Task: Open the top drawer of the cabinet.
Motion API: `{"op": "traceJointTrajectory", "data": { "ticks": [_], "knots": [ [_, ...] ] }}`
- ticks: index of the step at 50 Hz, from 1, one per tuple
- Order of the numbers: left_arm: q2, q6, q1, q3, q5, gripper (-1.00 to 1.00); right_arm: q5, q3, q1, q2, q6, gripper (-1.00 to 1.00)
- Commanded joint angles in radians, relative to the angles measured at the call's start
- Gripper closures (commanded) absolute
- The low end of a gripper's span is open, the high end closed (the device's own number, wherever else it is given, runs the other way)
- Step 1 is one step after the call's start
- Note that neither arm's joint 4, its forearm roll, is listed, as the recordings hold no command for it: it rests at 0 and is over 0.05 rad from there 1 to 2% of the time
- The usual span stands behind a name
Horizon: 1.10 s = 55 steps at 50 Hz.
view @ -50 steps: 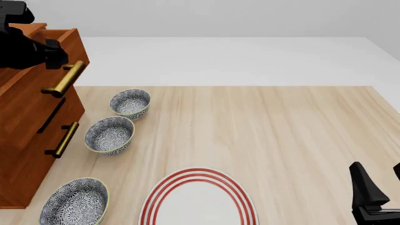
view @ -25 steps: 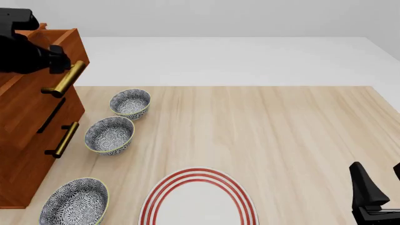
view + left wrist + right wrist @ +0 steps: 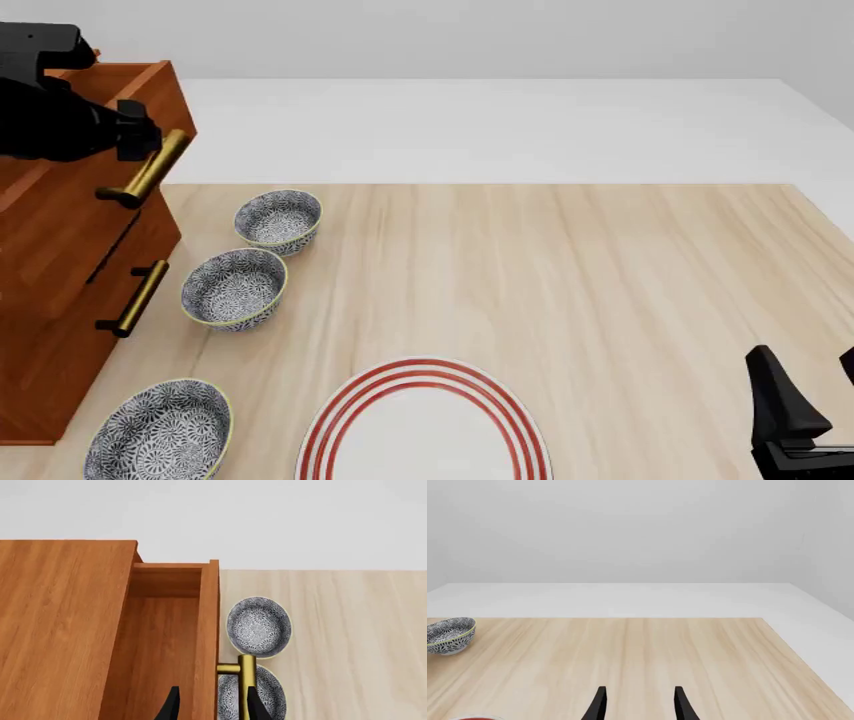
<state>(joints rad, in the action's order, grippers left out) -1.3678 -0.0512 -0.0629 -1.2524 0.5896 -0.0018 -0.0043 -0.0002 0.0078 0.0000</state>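
Note:
The reddish-brown cabinet (image 3: 40,380) stands at the table's left edge. Its top drawer (image 3: 60,215) is pulled partly out, and its empty inside (image 3: 160,645) shows in the left wrist view. My left gripper (image 3: 127,130) (image 3: 213,707) is open over the drawer's front. One finger (image 3: 170,707) hangs inside the drawer behind the front panel. The other finger (image 3: 257,707) sits just outside the brass handle (image 3: 246,680) (image 3: 144,170). My right gripper (image 3: 811,385) (image 3: 639,705) is open and holds nothing at the near right corner.
Three patterned bowls (image 3: 279,218) (image 3: 234,287) (image 3: 158,432) sit in a row along the cabinet's right side, under the handle's path. A red-ringed plate (image 3: 424,425) lies at the near edge. One lower handle shows below.
My left gripper has shifted slightly right and down, and the top drawer's front and handle have come a little further out with it. The right arm has not moved.

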Motion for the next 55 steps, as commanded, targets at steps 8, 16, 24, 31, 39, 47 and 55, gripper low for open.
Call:
{"op": "traceJointTrajectory", "data": {
  "ticks": [8,16,24,31,39,47,55],
  "knots": [
    [-0.028,0.004,0.017,0.042,0.001,-1.0,0.0,0.0,0.0,0.0,0.0,-1.0],
    [-0.053,-0.018,0.021,0.032,0.007,-1.0,0.0,0.0,0.0,0.0,0.0,-1.0],
    [-0.075,-0.024,0.031,0.023,0.007,-1.0,0.0,0.0,0.0,0.0,0.0,-1.0],
    [-0.092,-0.032,0.034,0.017,0.008,-1.0,0.0,0.0,0.0,0.0,0.0,-1.0],
    [-0.105,-0.029,0.04,0.013,0.01,-1.0,0.0,0.0,0.0,0.0,0.0,-1.0],
    [-0.117,0.002,0.074,-0.005,0.038,-1.0,0.0,0.0,0.0,0.0,0.0,-1.0],
    [-0.126,0.0,0.1,-0.001,0.043,-1.0,0.0,0.0,0.0,0.0,0.0,-1.0]
  ]
}}
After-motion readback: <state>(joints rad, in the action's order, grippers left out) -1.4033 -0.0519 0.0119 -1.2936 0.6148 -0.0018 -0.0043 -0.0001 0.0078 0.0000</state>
